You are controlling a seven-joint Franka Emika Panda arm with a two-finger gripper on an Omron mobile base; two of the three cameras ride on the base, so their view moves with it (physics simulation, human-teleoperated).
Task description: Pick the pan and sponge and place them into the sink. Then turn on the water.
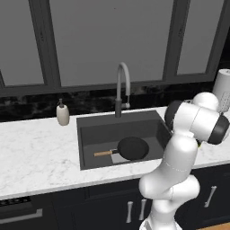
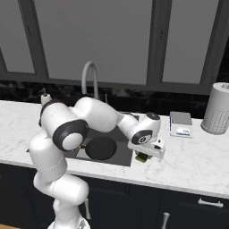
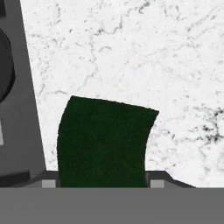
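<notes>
With the pan (image 1: 133,148) lying in the sink (image 1: 90,125), the pincer (image 2: 143,157) is gripping the sponge (image 3: 104,142) between its half-closed jaws, faucet (image 1: 122,85) untouched.

white marble counter (image 1: 36,157), soap dispenser (image 1: 63,113), paper towel roll (image 2: 219,108) (far right), blue-and-white box (image 2: 180,124)

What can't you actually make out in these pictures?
- Sponge: in the hand view its near end is cut off at the bottom edge; in the right base view the hand covers most of it.
- Gripper: the hand's body hides the fingertips in the right base view, so whether they touch the sponge is unclear.
- Sink: in the right base view the arm covers most of it.
- Box: label too small to read.
</notes>
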